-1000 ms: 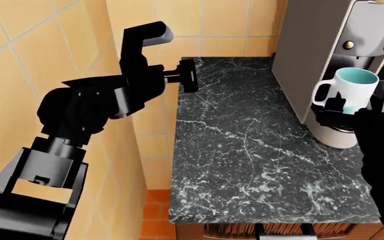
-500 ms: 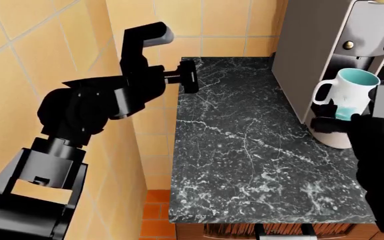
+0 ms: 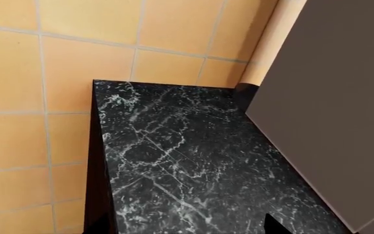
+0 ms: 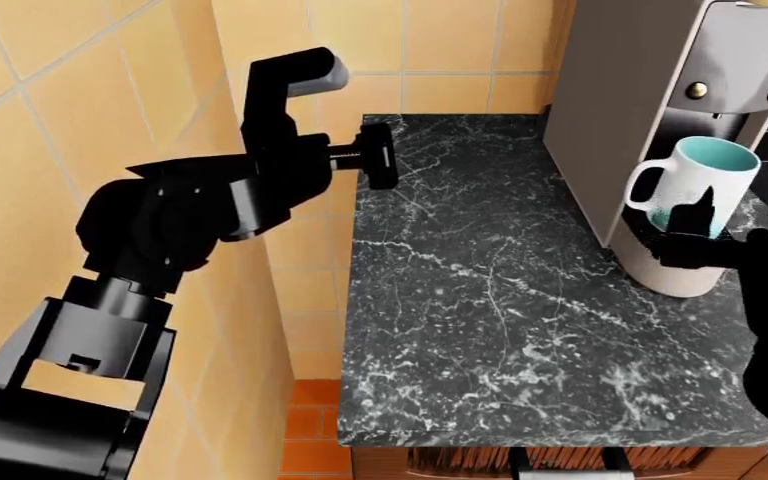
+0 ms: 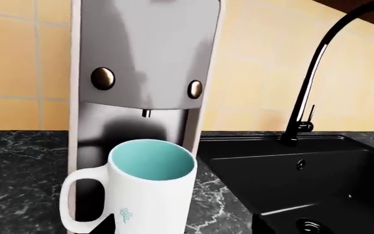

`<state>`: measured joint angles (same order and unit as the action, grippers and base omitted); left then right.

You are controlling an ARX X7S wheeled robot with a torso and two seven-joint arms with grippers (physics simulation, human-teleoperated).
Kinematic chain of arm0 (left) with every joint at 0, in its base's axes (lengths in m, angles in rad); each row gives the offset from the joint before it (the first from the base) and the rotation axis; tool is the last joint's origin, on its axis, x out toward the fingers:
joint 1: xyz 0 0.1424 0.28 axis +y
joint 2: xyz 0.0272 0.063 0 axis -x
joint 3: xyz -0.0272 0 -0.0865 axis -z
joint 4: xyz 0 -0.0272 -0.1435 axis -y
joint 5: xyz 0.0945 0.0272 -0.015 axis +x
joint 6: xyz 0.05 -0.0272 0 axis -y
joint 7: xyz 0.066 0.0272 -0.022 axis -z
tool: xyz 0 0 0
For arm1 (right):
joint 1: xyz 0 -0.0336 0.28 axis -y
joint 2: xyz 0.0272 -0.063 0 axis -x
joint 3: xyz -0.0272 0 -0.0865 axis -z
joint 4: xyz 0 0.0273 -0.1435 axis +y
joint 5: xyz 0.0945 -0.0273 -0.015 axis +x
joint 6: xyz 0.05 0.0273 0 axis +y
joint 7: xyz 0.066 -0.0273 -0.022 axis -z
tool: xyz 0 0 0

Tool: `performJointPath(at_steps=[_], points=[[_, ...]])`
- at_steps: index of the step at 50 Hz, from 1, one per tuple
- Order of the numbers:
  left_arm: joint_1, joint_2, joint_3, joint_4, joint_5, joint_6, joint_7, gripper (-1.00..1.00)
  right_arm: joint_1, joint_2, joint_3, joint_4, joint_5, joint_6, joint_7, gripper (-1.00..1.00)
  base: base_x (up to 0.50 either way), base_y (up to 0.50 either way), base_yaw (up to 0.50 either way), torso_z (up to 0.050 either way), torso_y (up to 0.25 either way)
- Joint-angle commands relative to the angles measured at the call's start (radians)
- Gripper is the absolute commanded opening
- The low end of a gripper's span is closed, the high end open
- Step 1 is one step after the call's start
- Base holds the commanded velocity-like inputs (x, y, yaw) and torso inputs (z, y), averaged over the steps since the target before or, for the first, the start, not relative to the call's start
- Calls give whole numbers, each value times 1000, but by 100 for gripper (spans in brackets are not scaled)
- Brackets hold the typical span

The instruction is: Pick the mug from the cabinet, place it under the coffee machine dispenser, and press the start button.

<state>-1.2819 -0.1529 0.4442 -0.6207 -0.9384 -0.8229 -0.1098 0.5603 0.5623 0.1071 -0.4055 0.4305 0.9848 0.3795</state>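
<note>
Counter (image 4: 491,300): mug (image 4: 694,185) under dispenser (image 5: 146,53), right end effector (image 4: 695,235) grip state unclear; left (image 4: 373,152) open, idle. You haven't pressed start.

The mug (image 4: 695,180) fills the gap under the coffee machine dispenser (image 5: 145,53).

I see a black marble countertop (image 4: 491,300) veined in white, running back to an orange-tiled wall (image 4: 451,40). To the right, a black sink (image 5: 304,180) is set into the counter, with a curved black faucet (image 5: 317,63) rising at its far edge. Terracotta floor tiles (image 4: 307,425) show below the counter's near left corner.
</note>
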Motion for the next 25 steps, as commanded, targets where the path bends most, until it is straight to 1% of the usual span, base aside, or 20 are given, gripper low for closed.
performJointPath(at_steps=[1, 6, 7, 15, 25], points=[[0, 0, 6, -15, 2, 11, 7, 100, -16, -4, 79, -248, 55, 160, 82, 100, 0, 0, 0, 0, 0], [2, -2, 7, -8, -1, 9, 2, 100, 10, -35, 108, -359, 128, 227, 80, 100, 0, 0, 0, 0, 0], [2, -2, 7, -5, -2, 8, 0, 100, 15, -39, 111, -380, 139, 230, 77, -100, 0, 0, 0, 0, 0], [7, -5, 9, 6, -7, 5, -6, 100, 40, -41, 106, -464, 172, 186, 48, -100, 0, 0, 0, 0, 0], [4, -4, 14, -4, -7, 10, -2, 100, 79, -14, -35, -469, 91, 82, 51, -100, 0, 0, 0, 0, 0]])
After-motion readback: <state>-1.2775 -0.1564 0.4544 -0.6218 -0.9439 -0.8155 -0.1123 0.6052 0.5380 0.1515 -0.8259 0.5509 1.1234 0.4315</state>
